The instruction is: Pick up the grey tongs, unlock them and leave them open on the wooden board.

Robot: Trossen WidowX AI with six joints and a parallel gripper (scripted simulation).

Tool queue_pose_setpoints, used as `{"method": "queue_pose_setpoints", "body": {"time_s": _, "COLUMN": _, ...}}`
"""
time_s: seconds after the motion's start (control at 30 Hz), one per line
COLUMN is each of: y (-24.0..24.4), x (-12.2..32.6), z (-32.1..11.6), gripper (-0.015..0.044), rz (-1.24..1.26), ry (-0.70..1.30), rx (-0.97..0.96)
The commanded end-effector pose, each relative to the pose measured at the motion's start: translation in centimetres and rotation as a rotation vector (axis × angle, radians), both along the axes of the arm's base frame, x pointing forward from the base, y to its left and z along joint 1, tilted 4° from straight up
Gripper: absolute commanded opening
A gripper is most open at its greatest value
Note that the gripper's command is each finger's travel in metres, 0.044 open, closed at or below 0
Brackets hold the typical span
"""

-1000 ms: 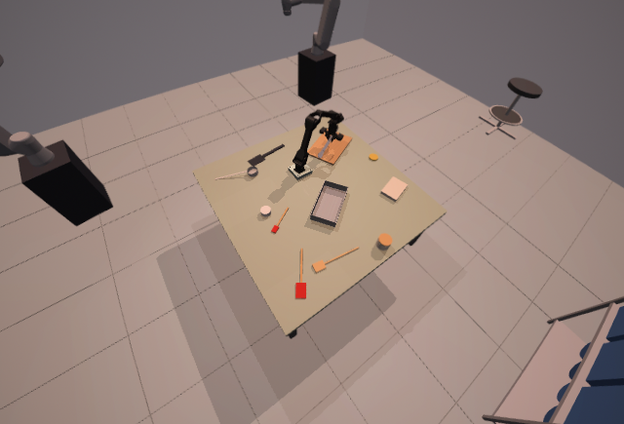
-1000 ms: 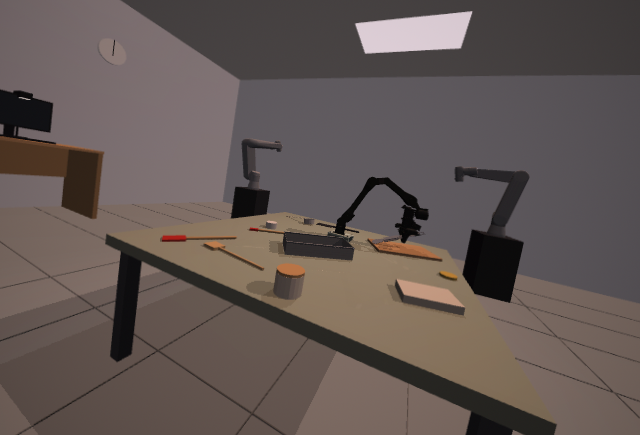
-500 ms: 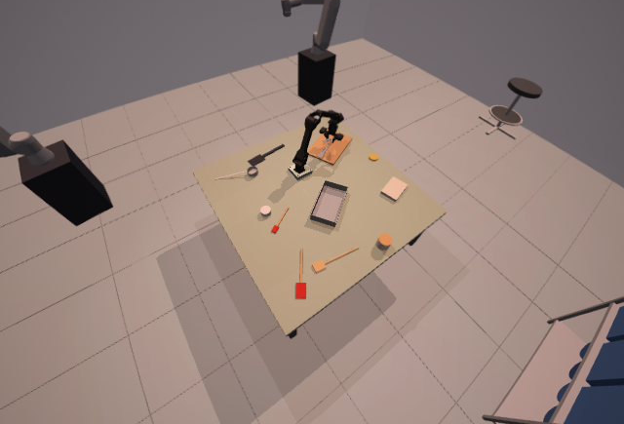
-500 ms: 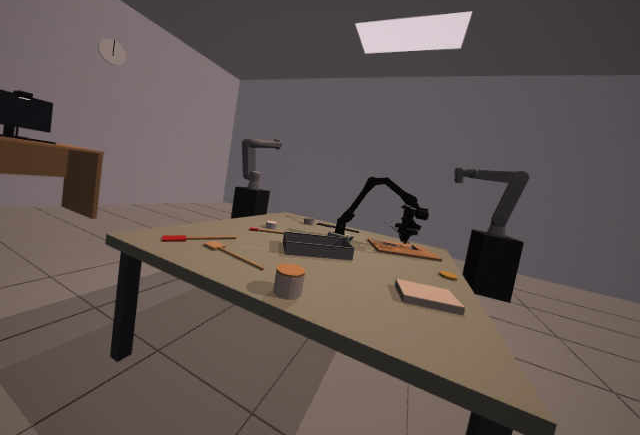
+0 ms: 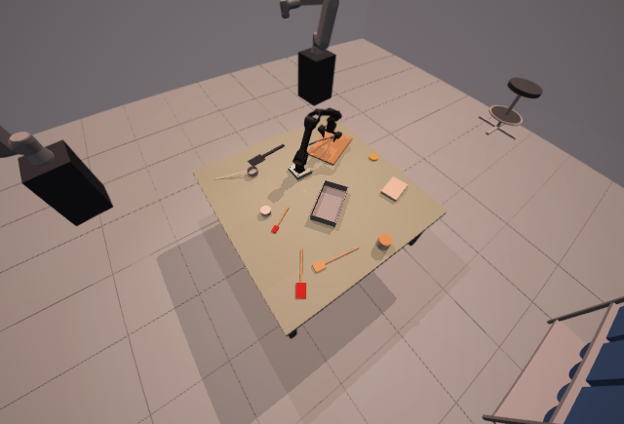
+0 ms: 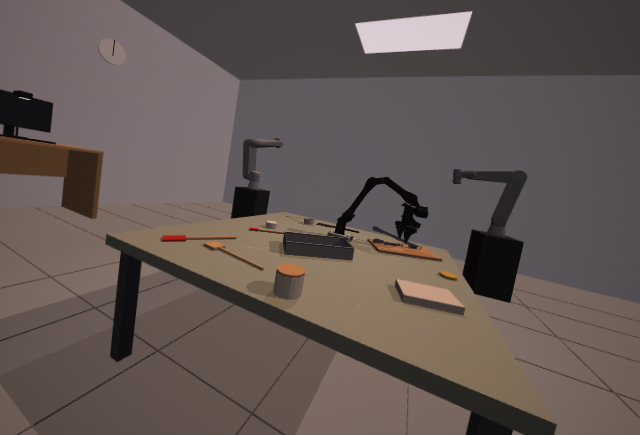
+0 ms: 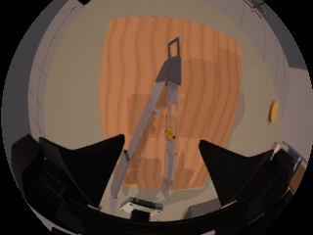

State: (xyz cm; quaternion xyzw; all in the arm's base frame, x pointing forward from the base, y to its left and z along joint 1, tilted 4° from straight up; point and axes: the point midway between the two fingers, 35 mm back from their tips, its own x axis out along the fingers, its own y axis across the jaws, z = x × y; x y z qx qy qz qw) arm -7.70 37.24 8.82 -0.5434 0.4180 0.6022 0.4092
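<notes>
Since the two arms of the grey tongs stood apart in a narrow V, the step in hand was judged to be the final one: release on the wooden board.

Item, tongs: placed over the board, at the far side of the table, beyond the roasting tin; unlocked, by appearance. Full contact with the wood could not be confirmed.

Item, gripper: fingers spread wide, nothing pinched, poised above the tongs.

Item, orientation: long axis roughly level, running from near left to far right. Dark hinge end with pull loop pointed far right, away from the robot's base plate; tips pointed back toward it, about at the board's edge or slightly past.

Item, next move: a straight lift, fingers kept wide, lest one snag an arm and drag the tongs; then a check that they rested open and stable.
</notes>
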Motion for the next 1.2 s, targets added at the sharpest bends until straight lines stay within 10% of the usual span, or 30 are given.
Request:
{"method": "queue_pose_setpoints", "body": {"time_s": 0.0, "y": -0.6, "x": -4.2, "z": 3.6, "gripper": 0.0440, "rz": 0.012, "ry": 0.005, "rx": 0.022}}
{"method": "queue_pose_setpoints", "body": {"time_s": 0.23, "y": -5.0, "x": -11.4, "z": 10.6, "gripper": 0.0440, "rz": 0.009, "ry": 0.009, "rx": 0.020}}
{"method": "queue_pose_setpoints", "body": {"time_s": 1.17, "y": -5.9, "x": -11.2, "z": 14.7, "gripper": 0.0440, "rz": 0.003, "ry": 0.039, "rx": 0.068}}
